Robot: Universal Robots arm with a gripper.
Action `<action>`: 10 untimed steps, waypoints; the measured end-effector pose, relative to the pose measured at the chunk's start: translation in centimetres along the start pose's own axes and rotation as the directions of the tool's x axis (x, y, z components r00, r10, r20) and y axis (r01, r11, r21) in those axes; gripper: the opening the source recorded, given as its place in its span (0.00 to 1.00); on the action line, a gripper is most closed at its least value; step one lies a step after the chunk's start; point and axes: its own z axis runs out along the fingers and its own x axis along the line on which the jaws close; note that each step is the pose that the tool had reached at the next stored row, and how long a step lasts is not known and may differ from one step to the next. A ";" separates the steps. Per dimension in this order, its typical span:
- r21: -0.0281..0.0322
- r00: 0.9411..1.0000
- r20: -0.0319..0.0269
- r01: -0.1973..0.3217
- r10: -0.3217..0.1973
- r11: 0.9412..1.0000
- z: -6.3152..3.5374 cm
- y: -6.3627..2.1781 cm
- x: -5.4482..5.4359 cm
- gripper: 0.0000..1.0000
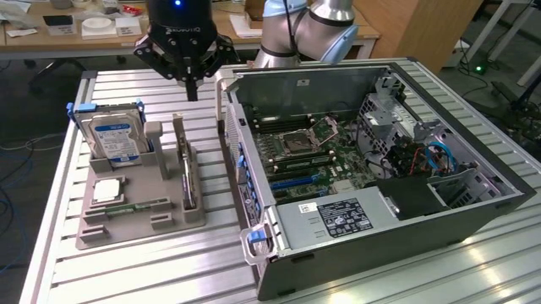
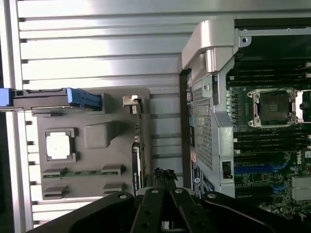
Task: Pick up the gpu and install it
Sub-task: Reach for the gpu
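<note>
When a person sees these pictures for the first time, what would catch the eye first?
The open computer case, its motherboard exposed, takes up the exterior view's right. The black gripper hangs shut above the table near the grey holder, where the gpu stands on edge beside a blue-labelled hard drive.

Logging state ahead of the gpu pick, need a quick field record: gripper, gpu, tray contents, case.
gripper: shut, empty, above the table, near the gpu's bracket end, not touching it
gpu: on edge in the gray fixture tray, not picked up
hard drive: upright in tray, on the exterior view's left of the gpu
cpu: flat in tray
memory stick: on edge in tray
computer case: open, motherboard exposed, on the exterior view's right of the tray
status: gpu not installed
</note>
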 end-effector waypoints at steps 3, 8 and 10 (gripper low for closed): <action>0.000 1.000 0.000 0.000 0.000 1.000 -0.02 -0.06 0.9 0.11; 0.000 1.000 0.000 0.000 0.000 1.000 -0.05 -0.17 2.4 0.11; 0.000 1.000 -0.001 0.000 0.000 1.000 -0.06 -0.21 3.0 0.11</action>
